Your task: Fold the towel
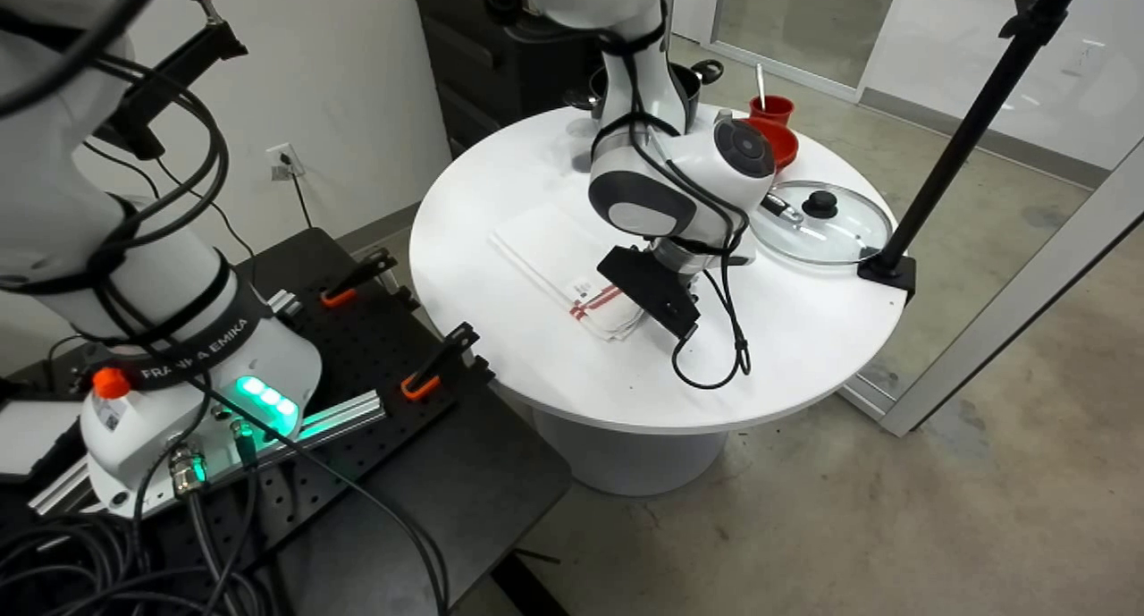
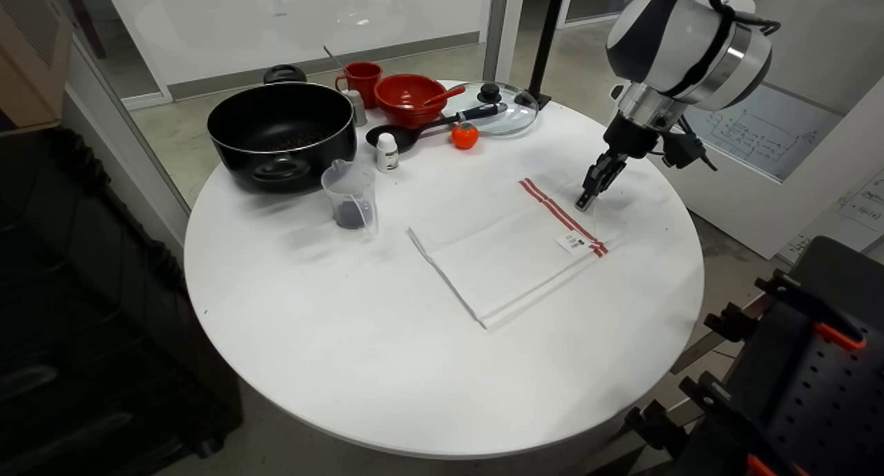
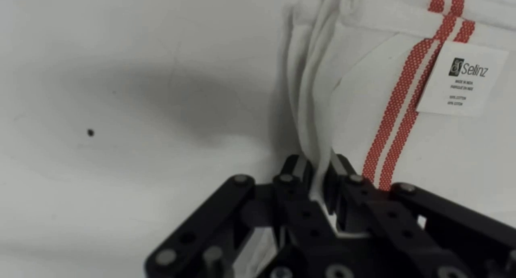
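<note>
The towel is a thin white folded cloth with a double red stripe and a label near one edge. It lies flat on the white round table in both exterior views [image 1: 550, 249] [image 2: 497, 262]. My gripper is at the striped end, fingertips down at table height in an exterior view [image 2: 587, 198]. In the wrist view my gripper [image 3: 318, 169] is shut on the layered edge of the towel, which bunches up between the fingers. In an exterior view the black wrist part [image 1: 651, 285] hides the fingers.
A black pot [image 2: 280, 144], a clear measuring cup [image 2: 351, 193], a small white bottle [image 2: 387, 155], a tomato [image 2: 465, 136], a black ladle [image 2: 400, 137], red bowls [image 2: 407, 99], a red mug [image 2: 364, 82] and a glass lid [image 2: 521, 113] stand on the table [image 2: 387, 379]. A black pole [image 1: 974, 133] stands at its edge.
</note>
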Available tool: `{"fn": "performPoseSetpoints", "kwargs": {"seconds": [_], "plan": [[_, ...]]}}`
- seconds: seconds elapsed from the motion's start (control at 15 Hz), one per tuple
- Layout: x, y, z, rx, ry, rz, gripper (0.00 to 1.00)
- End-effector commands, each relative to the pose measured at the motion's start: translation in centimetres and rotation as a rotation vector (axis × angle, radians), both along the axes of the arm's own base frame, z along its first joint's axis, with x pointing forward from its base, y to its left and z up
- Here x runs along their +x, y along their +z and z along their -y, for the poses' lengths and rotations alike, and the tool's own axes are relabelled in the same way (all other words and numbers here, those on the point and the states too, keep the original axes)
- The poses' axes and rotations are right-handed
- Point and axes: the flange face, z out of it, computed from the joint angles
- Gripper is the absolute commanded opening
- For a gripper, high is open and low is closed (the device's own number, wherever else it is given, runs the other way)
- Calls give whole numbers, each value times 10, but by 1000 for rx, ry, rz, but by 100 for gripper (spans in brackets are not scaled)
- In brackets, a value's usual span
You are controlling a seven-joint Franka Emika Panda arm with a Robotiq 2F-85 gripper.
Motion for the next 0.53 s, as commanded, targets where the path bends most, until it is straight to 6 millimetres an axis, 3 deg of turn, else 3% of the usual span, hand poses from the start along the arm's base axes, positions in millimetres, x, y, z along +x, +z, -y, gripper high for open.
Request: {"fn": "performPoseSetpoints", "kwargs": {"seconds": [0.0,0.47], "plan": [[13,11,10,-31,-57,14,2],[44,35,60,-95,-222,19,2]]}}
